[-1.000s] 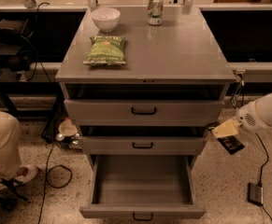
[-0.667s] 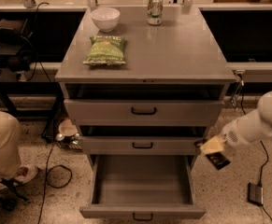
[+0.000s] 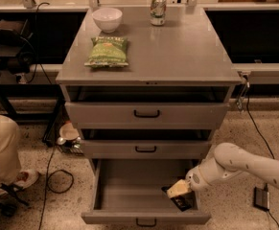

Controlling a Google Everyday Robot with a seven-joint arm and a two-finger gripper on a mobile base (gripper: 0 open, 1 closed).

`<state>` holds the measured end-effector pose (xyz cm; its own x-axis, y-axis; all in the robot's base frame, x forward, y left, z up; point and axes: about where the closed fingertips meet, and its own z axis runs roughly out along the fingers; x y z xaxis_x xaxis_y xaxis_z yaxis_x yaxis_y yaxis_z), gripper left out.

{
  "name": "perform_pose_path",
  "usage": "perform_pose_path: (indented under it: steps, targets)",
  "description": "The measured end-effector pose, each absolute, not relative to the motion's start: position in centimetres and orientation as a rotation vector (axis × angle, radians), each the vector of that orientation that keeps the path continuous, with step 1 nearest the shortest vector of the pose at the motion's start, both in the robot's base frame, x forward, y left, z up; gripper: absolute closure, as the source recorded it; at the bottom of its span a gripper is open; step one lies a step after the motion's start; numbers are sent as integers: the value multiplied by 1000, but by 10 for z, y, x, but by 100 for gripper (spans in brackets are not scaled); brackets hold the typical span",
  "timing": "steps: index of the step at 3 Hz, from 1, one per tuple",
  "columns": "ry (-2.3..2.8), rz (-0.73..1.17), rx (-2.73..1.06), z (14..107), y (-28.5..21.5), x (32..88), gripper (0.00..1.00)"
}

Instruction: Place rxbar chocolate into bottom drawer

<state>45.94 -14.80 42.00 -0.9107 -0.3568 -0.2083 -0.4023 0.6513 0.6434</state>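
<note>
The bottom drawer (image 3: pixel 129 190) of the grey cabinet is pulled wide open, with its dark curved handle at the front. My gripper (image 3: pixel 178 189) reaches in from the right and sits over the drawer's right front corner. It is shut on the rxbar chocolate (image 3: pixel 180 201), a small flat black bar that hangs tilted from the fingers, down inside the drawer. Whether the bar touches the drawer floor I cannot tell.
On the cabinet top lie a green snack bag (image 3: pixel 107 51), a white bowl (image 3: pixel 107 18) and a drink can (image 3: pixel 157 8). The two upper drawers (image 3: pixel 146 113) are slightly open. A seated person's leg and shoe (image 3: pixel 5 162) are at the left, and cables lie on the floor.
My arm has swung left and down, carrying the black bar from beside the cabinet's right side into the open bottom drawer.
</note>
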Motion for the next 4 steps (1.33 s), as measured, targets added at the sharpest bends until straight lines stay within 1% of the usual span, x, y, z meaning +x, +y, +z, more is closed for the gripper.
perform_pose_path:
  steps: [1,2,4]
  targets:
    - [2797,1114,-644,420,-148,459,100]
    - [2723,1173,-611,401,-145,466,100]
    - [2484,1324,-440,306,-129,521,100]
